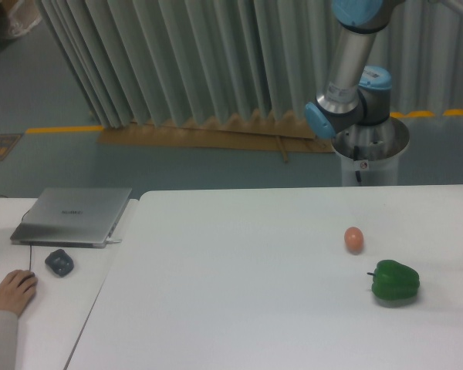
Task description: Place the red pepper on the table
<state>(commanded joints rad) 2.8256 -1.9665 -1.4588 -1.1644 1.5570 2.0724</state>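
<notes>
Camera's fixed view showed no red pepper anywhere; perhaps it was held out of frame, but that could not be told. Nor was the gripper in view, only the arm (347,69) rising out of the top edge, so its jaws' state was unknown. On the table (239,293) lay an egg (354,239) and a green pepper (395,281). Such a pepper would likely be light, glossy and slippery, best held across its widest part.

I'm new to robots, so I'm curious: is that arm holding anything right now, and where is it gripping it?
It cannot be told: the gripper is out of the picture. Only the arm shows; the red pepper isn't visible.
</notes>
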